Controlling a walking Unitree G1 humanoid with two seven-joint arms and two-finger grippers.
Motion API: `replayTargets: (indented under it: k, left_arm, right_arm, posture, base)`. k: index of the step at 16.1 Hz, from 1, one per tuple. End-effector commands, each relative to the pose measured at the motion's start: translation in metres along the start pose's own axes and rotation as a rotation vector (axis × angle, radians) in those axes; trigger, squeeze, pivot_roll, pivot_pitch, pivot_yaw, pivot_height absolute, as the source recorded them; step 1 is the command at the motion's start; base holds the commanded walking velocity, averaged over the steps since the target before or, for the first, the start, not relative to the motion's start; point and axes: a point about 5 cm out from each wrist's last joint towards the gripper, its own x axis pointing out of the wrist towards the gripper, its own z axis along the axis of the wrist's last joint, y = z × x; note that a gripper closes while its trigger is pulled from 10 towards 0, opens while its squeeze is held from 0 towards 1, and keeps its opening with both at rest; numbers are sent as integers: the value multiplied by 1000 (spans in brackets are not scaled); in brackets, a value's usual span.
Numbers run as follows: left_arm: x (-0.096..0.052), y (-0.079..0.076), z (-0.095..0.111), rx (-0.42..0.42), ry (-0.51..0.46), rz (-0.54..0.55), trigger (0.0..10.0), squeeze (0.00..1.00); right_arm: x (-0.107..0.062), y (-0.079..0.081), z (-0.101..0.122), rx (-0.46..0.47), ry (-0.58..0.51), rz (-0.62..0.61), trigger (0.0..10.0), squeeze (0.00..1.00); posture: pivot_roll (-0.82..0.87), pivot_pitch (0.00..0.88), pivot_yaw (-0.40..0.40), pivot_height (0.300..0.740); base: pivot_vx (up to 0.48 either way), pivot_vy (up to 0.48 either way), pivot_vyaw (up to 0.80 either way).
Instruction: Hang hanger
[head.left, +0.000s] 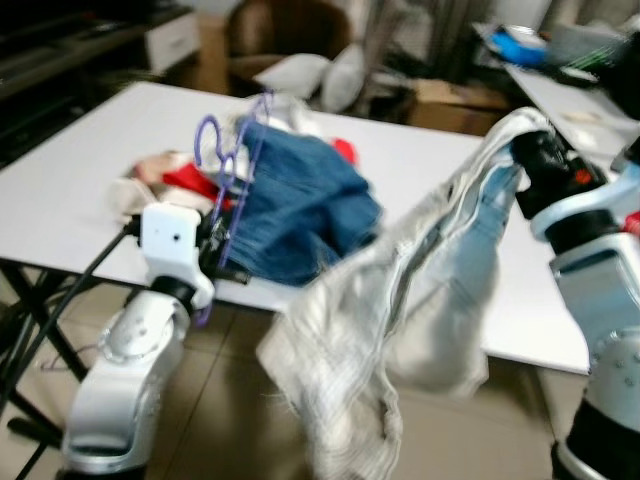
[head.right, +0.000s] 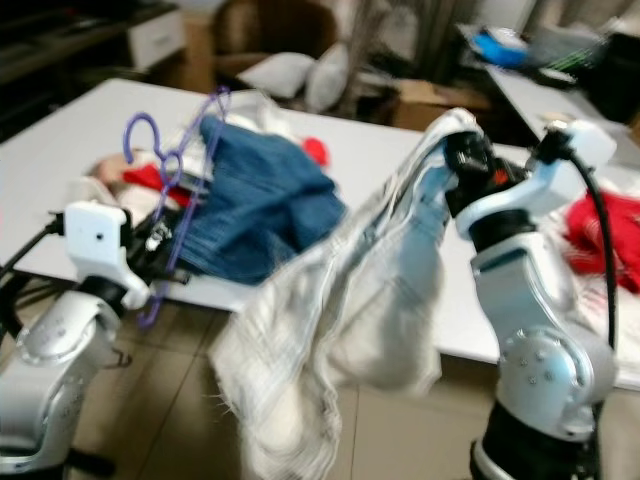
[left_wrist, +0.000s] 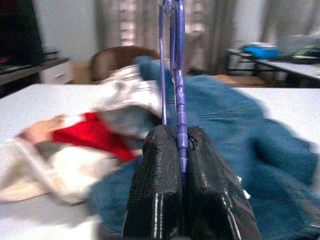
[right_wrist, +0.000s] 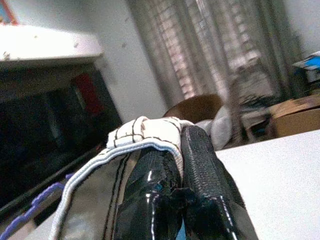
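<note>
Left wrist view: the left tool (left_wrist: 181, 150) pinches a thin purple hanger (left_wrist: 178, 75), upright at the white surface's (head.left: 90, 170) near edge beside blue jeans (head.left: 300, 210). Right tool (right_wrist: 180, 165) pinches a pale, striped garment (head.left: 400, 300) hanging in front of that edge.

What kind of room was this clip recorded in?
Probably a home living room used for laundry: a white table piled with clothes, a brown armchair with cushions behind, and curtains at the window.
</note>
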Motion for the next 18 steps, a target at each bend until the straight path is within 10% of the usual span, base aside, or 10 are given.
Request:
replayTargets:
  k: [1,4,7,9,10,11,14,18]
  left_arm:
    - [2,-3,4,3,-12,-11,10000,0]
    - [3,-3,4,3,-11,-16,10000,0]
    - [4,-4,4,-4,-19,-1,10000,0]
    - [3,1,5,1,-25,21,10000,0]
    - [2,6,6,10,-29,39,10000,0]
    - [2,10,8,20,-36,57,10000,0]
    - [1,18,13,36,-53,97,10000,0]
    - [-8,21,11,35,-36,123,10000,0]
  right_arm:
    - [-2,-14,14,-11,-87,-84,10000,0]
    - [3,-48,29,-98,-108,-221,10000,0]
    - [45,-84,69,-253,-189,-306,10000,0]
    - [93,-63,107,-341,-295,-205,10000,0]
    - [125,-22,124,-324,-354,-68,10000,0]
    - [146,25,114,-266,-339,126,10000,0]
    - [158,97,39,-222,-142,514,10000,0]
    - [106,98,-88,-287,298,893,10000,0]
  posture:
    - [29,0,-85,740]
    - [21,0,-77,740]
    - [36,0,-100,740]
    - [58,0,-119,740]
    - [63,0,-122,740]
    - [78,0,-130,740]
    - [102,0,-149,740]
    - [122,0,-153,740]
  base:
    - [390,0,0]
    - [390,0,0]
    - [390,0,0]
    - [390,0,0]
    - [390,0,0]
    - [394,0,0]
    - [390,0,0]
    - [382,0,0]
